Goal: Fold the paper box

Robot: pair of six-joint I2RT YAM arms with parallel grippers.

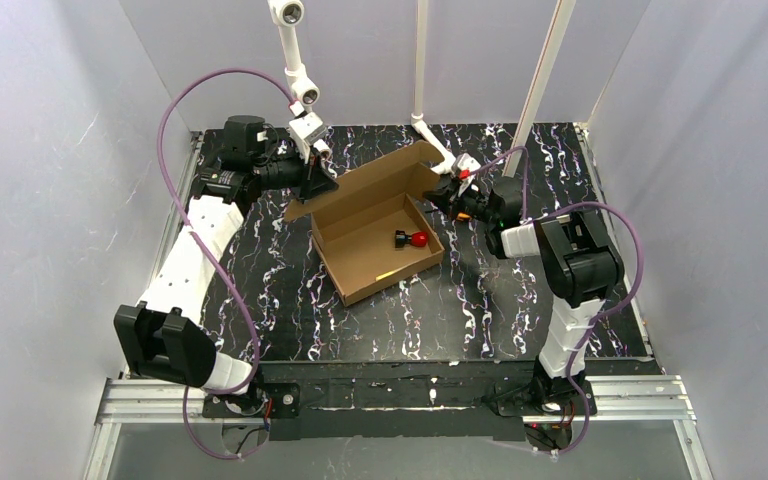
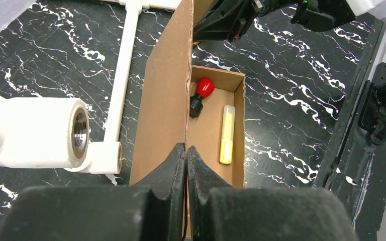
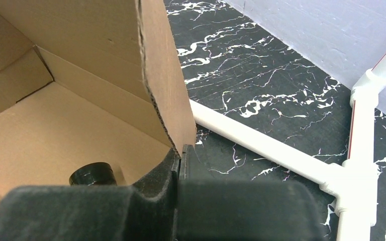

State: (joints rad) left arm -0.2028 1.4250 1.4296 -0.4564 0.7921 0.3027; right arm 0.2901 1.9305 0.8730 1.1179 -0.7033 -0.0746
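Left wrist view gives us the left tool (image 2: 186,150) clenched on the free edge of the lid (image 2: 163,100) of the paper box (image 2: 207,143), with the cardboard pinched between its pads so the panel stands upright over the tray. At the lid's opposite end, our right tool (image 3: 179,153) is shut too, and the lid's lower corner runs into the gap at its tips; we judge it grips that corner. With one grip at each end, the long panel stays flat and square, ready to swing down as one piece without buckling.

Inside the box, a red-capped piece (image 1: 417,239) lies near the right tool's end, and a yellow stick (image 2: 226,134) lies along the wall opposite the lid. The box sits open on the marbled worktop (image 1: 460,310), its tray nearer the arm bases than the lid is. A white pipe frame (image 3: 261,145) runs behind the box, beyond the lid.
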